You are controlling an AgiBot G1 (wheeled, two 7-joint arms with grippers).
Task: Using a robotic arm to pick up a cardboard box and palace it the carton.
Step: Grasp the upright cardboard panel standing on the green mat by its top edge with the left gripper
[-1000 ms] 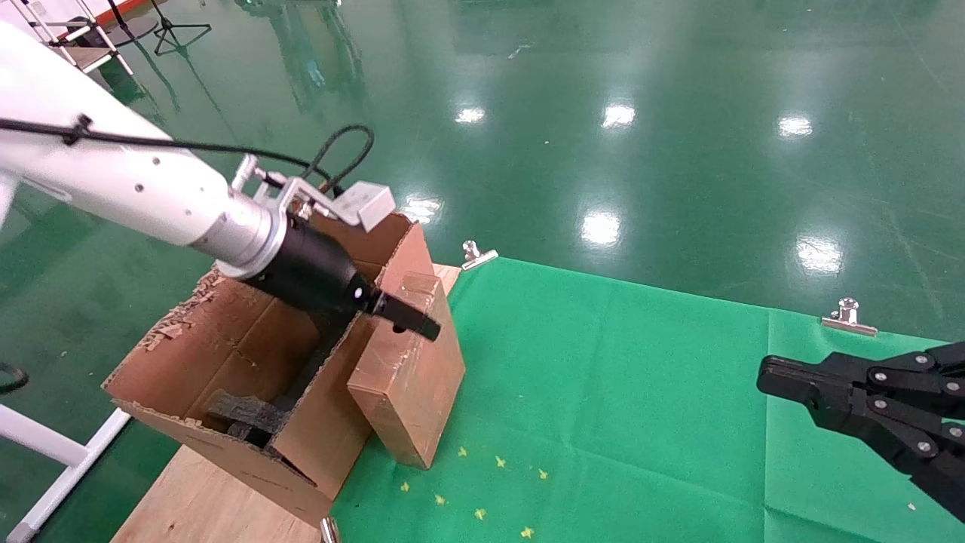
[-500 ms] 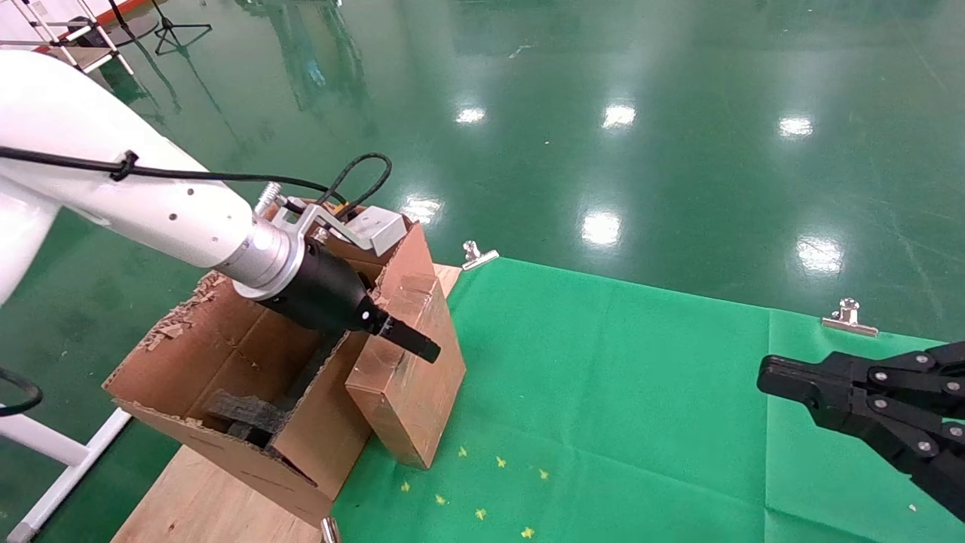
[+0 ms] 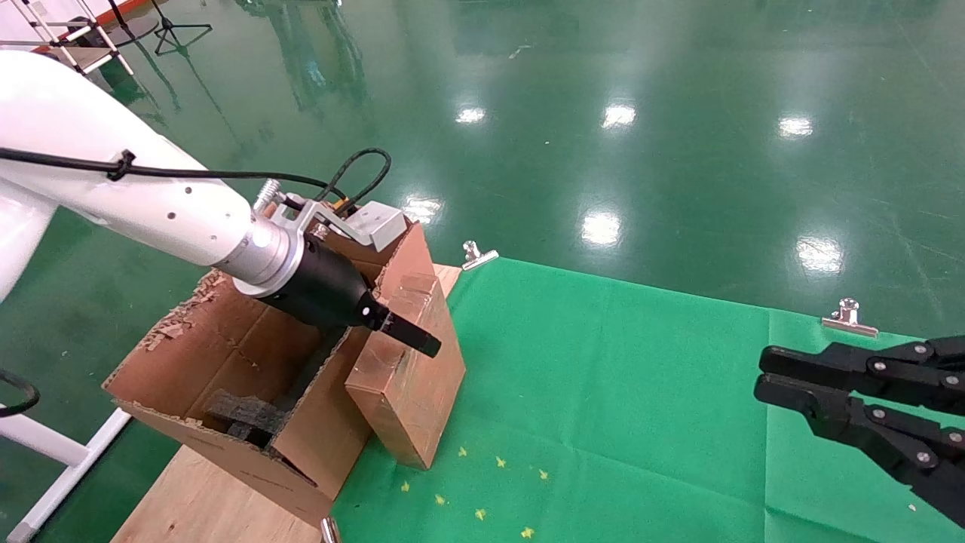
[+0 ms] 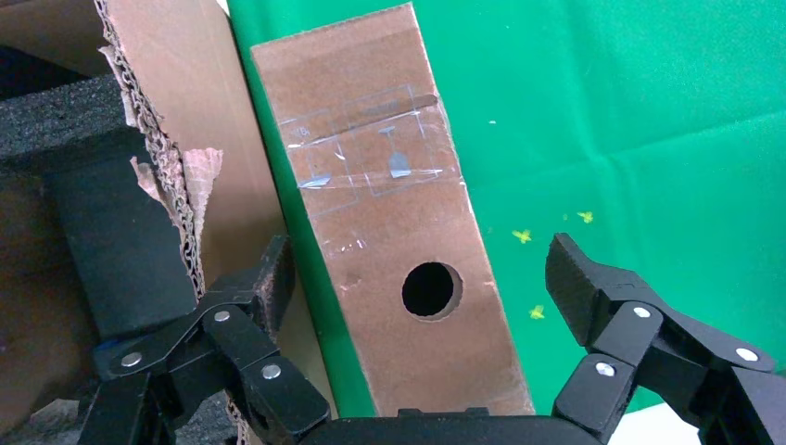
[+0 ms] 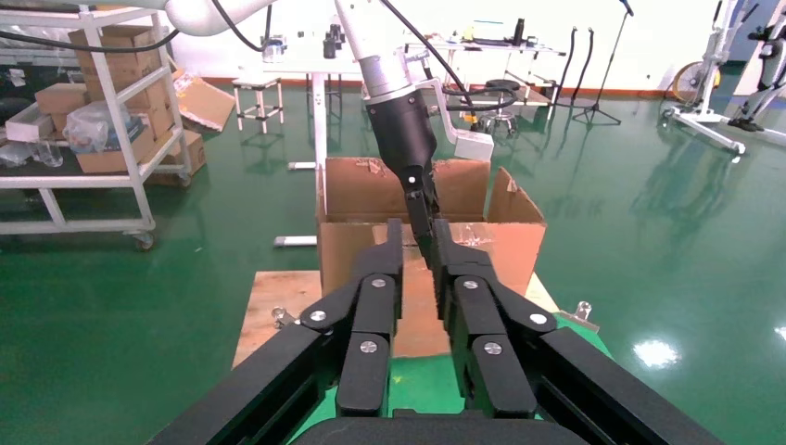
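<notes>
The cardboard box (image 3: 415, 385) stands on end on the green cloth, just beside the outer wall of the carton (image 3: 317, 437), with a gap between them. My left gripper (image 3: 407, 335) hangs at the box's top edge. In the left wrist view the left gripper (image 4: 422, 273) is open, its fingers (image 4: 579, 278) astride the narrow edge with the round hole (image 4: 432, 289), touching nothing. One finger is beside the carton's torn wall (image 4: 222, 158). Black foam (image 3: 241, 411) lies inside the carton. My right gripper (image 3: 760, 371) is parked at the lower right, slightly open and empty.
A green cloth (image 3: 641, 392) covers the table, held by metal clips (image 3: 477, 255) (image 3: 848, 315). The carton sits on a wooden board (image 3: 203, 498). Small yellow stars (image 3: 497, 461) dot the cloth near the box. Glossy green floor lies beyond.
My left gripper has dropped lower along the box's top edge, then held. The right gripper's fingers have parted a little.
</notes>
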